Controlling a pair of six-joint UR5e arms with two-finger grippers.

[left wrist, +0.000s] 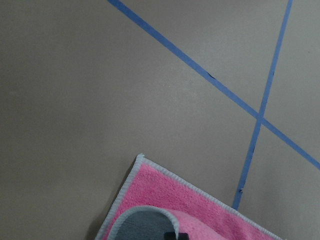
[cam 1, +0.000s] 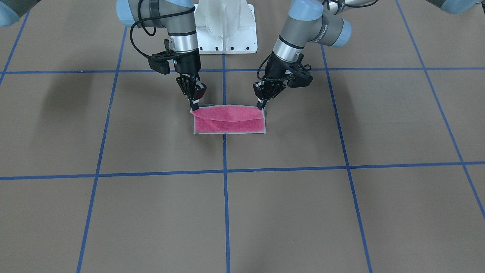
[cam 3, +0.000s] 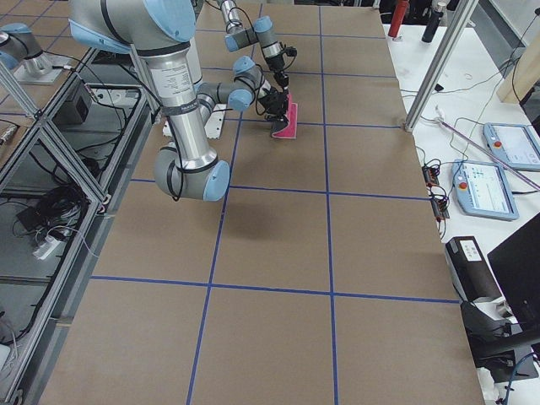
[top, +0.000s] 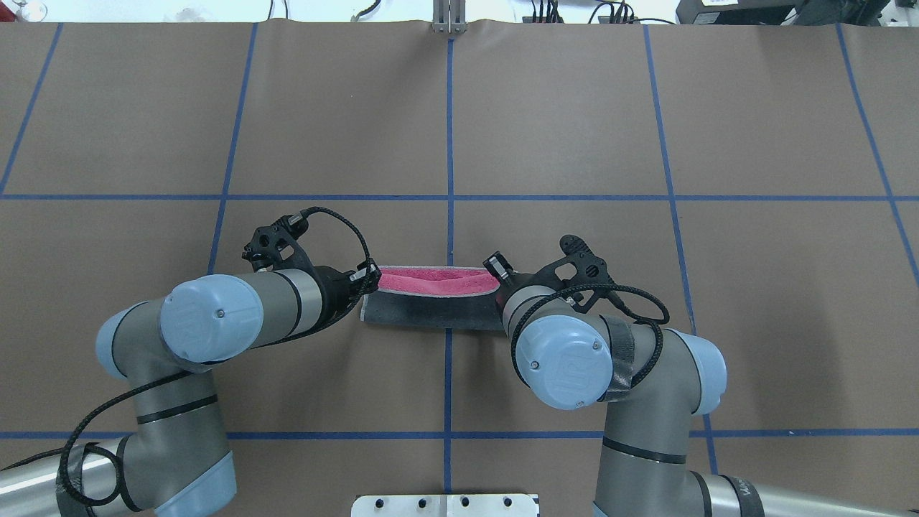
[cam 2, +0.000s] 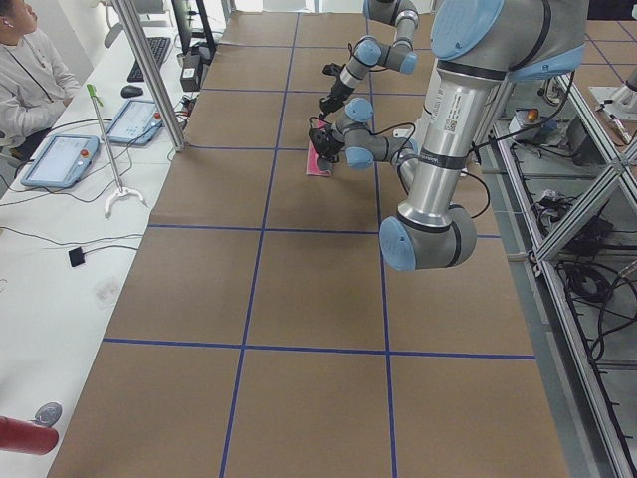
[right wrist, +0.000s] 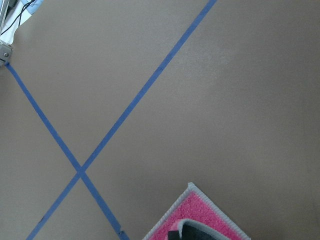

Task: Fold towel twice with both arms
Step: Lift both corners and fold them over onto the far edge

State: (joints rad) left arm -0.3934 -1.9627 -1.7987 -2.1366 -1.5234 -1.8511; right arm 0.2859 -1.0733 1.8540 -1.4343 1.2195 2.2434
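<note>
Folding of the first half is in hand, by my reading. The small square terry towel [cam 1: 229, 122], pink on one face and dark grey on the other with pale grey stitched edging, sits on the brown paper-covered bench [cam 1: 341, 208]. It is about midway between the bench's two ends, nearer the robot's edge than the operators' edge, and well away from every corner.

The black two-finger left end effector [cam 1: 261, 103] is closed on one corner of the towel's robot-side edge. The black two-finger right end effector [cam 1: 194, 105] is pinched on the other corner of that edge. The held edge is raised off the bench and sags a little between them, while the operators'-side edge lies flat. From over the robot's shoulders the grey face shows beside a pink strip, so the flap stands partly turned over.

The next move, I judge, calls for both arms to let the held edge down toward the operators' edge. They should lower it so the corners meet, then let go. Uneven travel would skew the fold. The second fold is not yet begun.
</note>
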